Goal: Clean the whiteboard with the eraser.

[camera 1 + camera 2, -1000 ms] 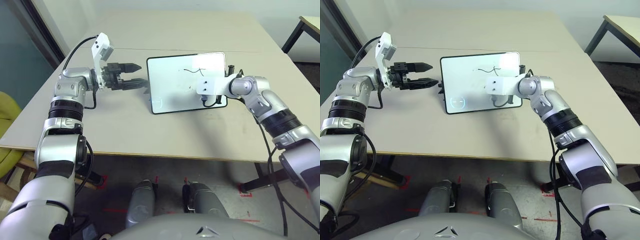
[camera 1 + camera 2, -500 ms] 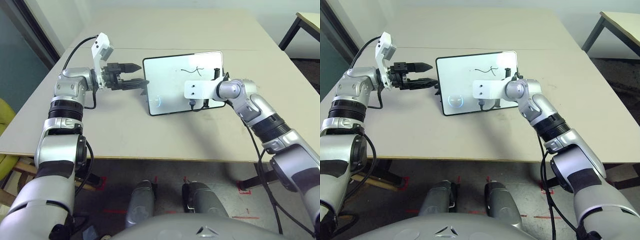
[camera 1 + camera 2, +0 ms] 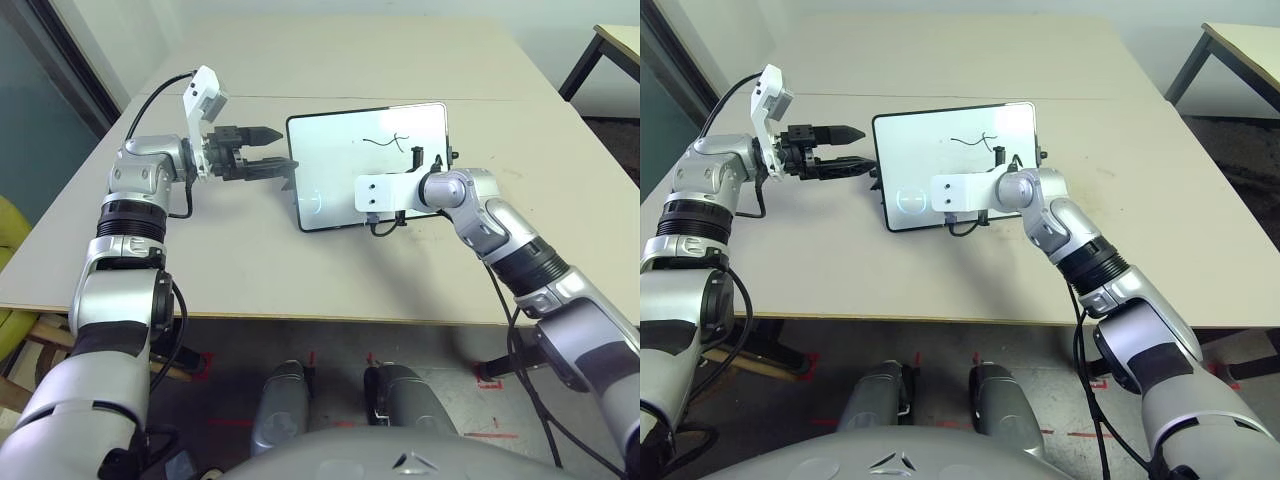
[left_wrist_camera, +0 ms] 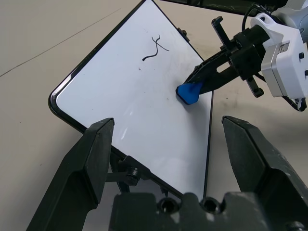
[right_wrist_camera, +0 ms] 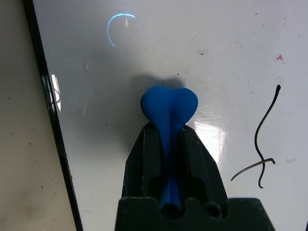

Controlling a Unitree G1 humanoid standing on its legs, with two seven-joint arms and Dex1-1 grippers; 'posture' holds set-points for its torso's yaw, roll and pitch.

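Eraser (image 5: 169,108) sits clamped between the right pincer's (image 5: 166,132) fingers.

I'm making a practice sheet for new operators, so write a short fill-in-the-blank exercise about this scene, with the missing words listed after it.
1. The eraser held in the right tool is coloured ____.
2. The pen strokes left on the whiteboard are coloured ____.
3. The frame around the whiteboard is coloured ____.
4. The fingers of the left tool are not shut but ____.

Missing words: blue; black; black; open
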